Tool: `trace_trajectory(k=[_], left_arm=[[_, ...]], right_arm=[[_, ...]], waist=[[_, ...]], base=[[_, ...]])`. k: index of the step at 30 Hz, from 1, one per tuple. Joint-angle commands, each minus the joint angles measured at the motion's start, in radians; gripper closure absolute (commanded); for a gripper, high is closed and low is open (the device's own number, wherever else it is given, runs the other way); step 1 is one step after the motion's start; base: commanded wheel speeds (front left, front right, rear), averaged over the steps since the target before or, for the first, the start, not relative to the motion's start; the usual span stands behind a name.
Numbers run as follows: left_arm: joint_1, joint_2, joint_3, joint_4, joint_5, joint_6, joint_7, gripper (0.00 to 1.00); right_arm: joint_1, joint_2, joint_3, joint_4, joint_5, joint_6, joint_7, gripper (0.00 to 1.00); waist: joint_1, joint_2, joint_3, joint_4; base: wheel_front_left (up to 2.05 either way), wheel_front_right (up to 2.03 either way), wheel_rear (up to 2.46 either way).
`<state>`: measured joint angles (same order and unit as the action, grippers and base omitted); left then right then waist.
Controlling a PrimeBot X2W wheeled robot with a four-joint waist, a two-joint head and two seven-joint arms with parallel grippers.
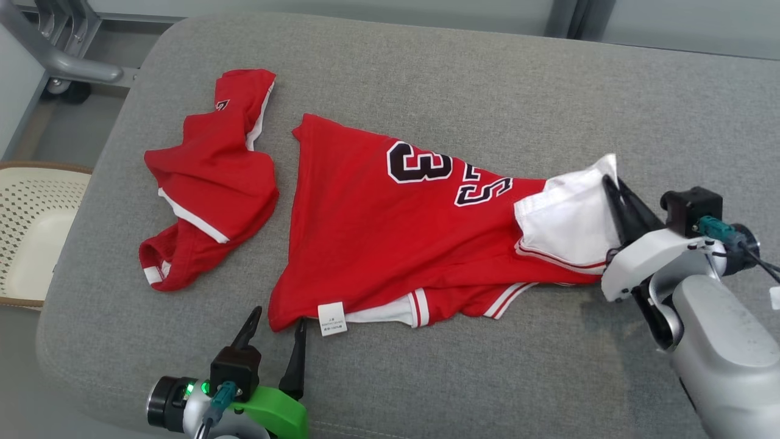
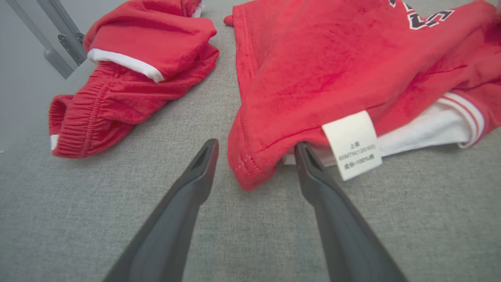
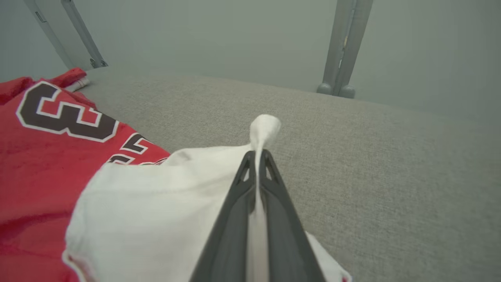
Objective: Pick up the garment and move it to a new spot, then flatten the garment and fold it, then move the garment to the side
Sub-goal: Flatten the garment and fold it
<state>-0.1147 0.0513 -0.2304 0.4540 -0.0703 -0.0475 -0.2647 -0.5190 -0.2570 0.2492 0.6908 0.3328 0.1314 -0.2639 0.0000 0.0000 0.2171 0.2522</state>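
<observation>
The red shirt [image 1: 378,231] with a big 3 showing lies spread on the gray cushion [image 1: 487,79], between the two hands.

The left hand [image 1: 278,317] has its fingers wide apart and holds nothing. The shirt's bottom corner sits just in front of it. One finger tip touches the shirt's edge, right beside the white tag [image 1: 332,318]. The other finger is over bare cushion.

The right hand [image 1: 612,183] has its fingers pressed together on the corner of the shirt's white sleeve [image 1: 567,219]. A little bit of white cloth pokes out past the finger tips.

The red shorts [image 1: 207,177] lie in a bunch ahead of the left hand, apart from the shirt.
</observation>
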Motion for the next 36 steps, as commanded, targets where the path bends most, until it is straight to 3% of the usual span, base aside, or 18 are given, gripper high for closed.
trace_trajectory(k=[1, 6, 12, 16, 17, 18, 22, 28, 36], left_arm=[[-0.005, -0.001, -0.001, -0.006, -0.009, 0.003, 0.001, 0.00], [-0.006, 0.000, -0.007, -0.002, -0.020, -0.002, 0.001, 0.00], [0.002, 0.000, -0.007, 0.014, -0.028, 0.000, 0.001, 0.00], [0.006, 0.000, 0.002, 0.019, -0.032, -0.001, 0.001, 0.00], [0.006, 0.000, 0.006, 0.021, -0.031, -0.001, 0.001, 0.00], [0.005, 0.000, 0.009, 0.023, -0.027, -0.002, 0.001, 0.00], [0.001, 0.000, 0.018, 0.030, -0.021, -0.005, 0.001, 0.00], [0.030, 0.001, 0.032, 0.045, -0.014, -0.011, 0.001, 0.00], [0.044, 0.001, 0.046, 0.040, 0.004, -0.022, 0.001, 0.00]], right_arm=[[-0.014, -0.031, 0.004, -0.037, -0.013, -0.001, -0.001, 1.00], [-0.012, -0.124, 0.058, -0.231, -0.040, -0.001, -0.001, 1.00], [0.102, -0.299, 0.216, -0.525, 0.019, -0.001, -0.001, 1.00], [0.196, -0.376, 0.294, -0.605, 0.070, -0.001, -0.001, 1.00], [0.227, -0.387, 0.301, -0.613, 0.092, -0.001, -0.001, 0.58], [0.259, -0.396, 0.310, -0.615, 0.114, -0.001, -0.001, 0.00], [0.381, -0.384, 0.280, -0.618, 0.183, -0.001, -0.001, 0.00], [0.529, -0.317, 0.133, -0.617, 0.217, -0.001, -0.001, 0.00], [0.487, -0.196, -0.026, -0.560, 0.219, -0.001, -0.001, 0.00]], waist=[[0.0000, 0.0000, -0.004, -0.009], [0.0000, 0.0000, -0.018, -0.045], [0.0000, 0.0000, -0.040, -0.113], [0.0000, 0.0000, -0.045, -0.155], [0.0000, 0.0000, -0.046, -0.169], [0.0000, 0.0000, -0.047, -0.181], [0.0000, 0.0000, -0.055, -0.214], [0.0000, 0.0000, -0.093, -0.229], [0.0000, 0.0000, -0.109, -0.200]], base=[[0.00, 0.00, 0.00], [0.00, 0.00, 0.00], [0.00, 0.00, 0.00], [0.00, 0.00, 0.00], [0.00, 0.00, 0.00], [0.00, 0.00, 0.00], [0.00, 0.00, 0.00], [0.00, 0.00, 0.00], [0.00, 0.00, 0.00]])
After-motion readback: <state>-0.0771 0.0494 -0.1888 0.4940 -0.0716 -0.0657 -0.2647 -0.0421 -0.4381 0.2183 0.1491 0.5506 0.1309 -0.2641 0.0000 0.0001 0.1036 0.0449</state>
